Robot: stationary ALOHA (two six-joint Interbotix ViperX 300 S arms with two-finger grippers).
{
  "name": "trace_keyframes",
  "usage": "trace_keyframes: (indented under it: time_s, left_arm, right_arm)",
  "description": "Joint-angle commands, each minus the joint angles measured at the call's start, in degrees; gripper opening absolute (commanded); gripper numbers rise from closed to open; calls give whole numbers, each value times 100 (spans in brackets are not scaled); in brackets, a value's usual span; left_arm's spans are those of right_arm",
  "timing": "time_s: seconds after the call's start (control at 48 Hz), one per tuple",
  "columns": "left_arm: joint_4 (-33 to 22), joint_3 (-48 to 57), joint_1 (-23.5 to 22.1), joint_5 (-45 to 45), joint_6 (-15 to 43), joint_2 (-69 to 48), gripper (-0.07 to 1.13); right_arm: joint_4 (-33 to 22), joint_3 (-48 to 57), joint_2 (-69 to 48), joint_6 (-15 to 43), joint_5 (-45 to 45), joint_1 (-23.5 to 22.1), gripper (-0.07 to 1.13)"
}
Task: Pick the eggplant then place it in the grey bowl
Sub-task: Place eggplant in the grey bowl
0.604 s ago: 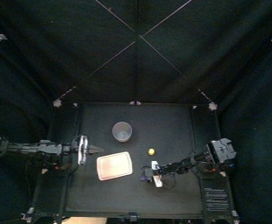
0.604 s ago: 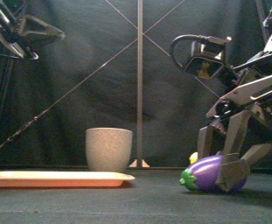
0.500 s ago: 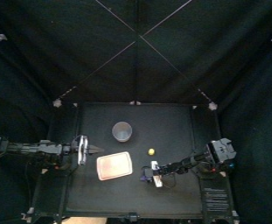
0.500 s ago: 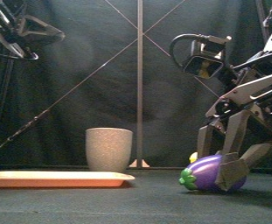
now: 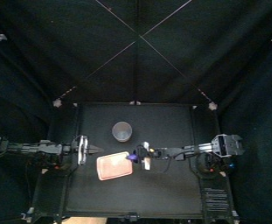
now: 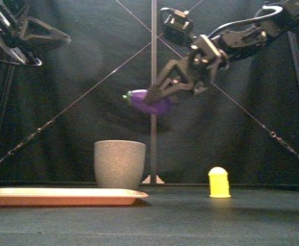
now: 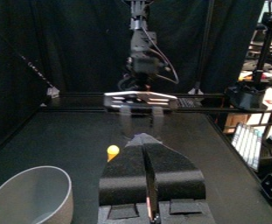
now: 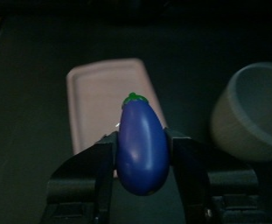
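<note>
Eggplant [image 6: 141, 100] hangs clear of the table, clamped along its length between the 2 jaws of the right pincer [image 6: 161, 94]. I count the pick as done: 1 step of 2. The placing is left. The grey cup [image 6: 119, 163] that serves as the bowl stands empty, well below the pincer. From the front it seems almost underneath. The top view, though, puts it farther toward the back curtain than the pincer, which hangs over the near edge of the pink tray [image 6: 62, 196]. I judge I have to carry on toward the back, then lower and let go.

A small yellow toy [image 6: 218, 182] stands upright on the table, low down and back toward this arm's own base, untouched.

The eggplant is smooth, glossy and purple, long and rounded, with a little green cap at the end pointing away from the wrist. It looks like hard plastic. The cup is tall, slightly tapered, matte and speckled, with an open round mouth that looks wider than the eggplant is thick. The tray is thin and flat, with rounded corners.

The left pincer [image 7: 149, 171] is held high at the far side of the tray, its jaws pressed together on nothing.
</note>
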Motion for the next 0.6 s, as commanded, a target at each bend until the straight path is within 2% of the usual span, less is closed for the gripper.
trace_keyframes:
  time_s: [0.021, 0.146, 0.396, 0.458, 0.604]
  left_arm:
    - [0, -70, 9, -35, 9, 18, -4]
    - [0, -70, 0, -35, 0, 26, -4]
    - [0, -70, 9, -26, 0, 26, -4]
    - [0, -70, 9, -26, 0, 26, -4]
    - [-9, -62, 9, -35, -9, 18, -4]
  right_arm:
    - [-35, -563, -35, -18, -26, -483, 45]
    - [-44, -1063, 316, -44, -35, -923, 45]
    - [-9, -1723, 1046, 0, -35, -1292, 46]
    - [18, -1872, 1213, 9, -35, -1371, 50]
    - [132, -2083, 1494, 9, -35, -1503, 67]
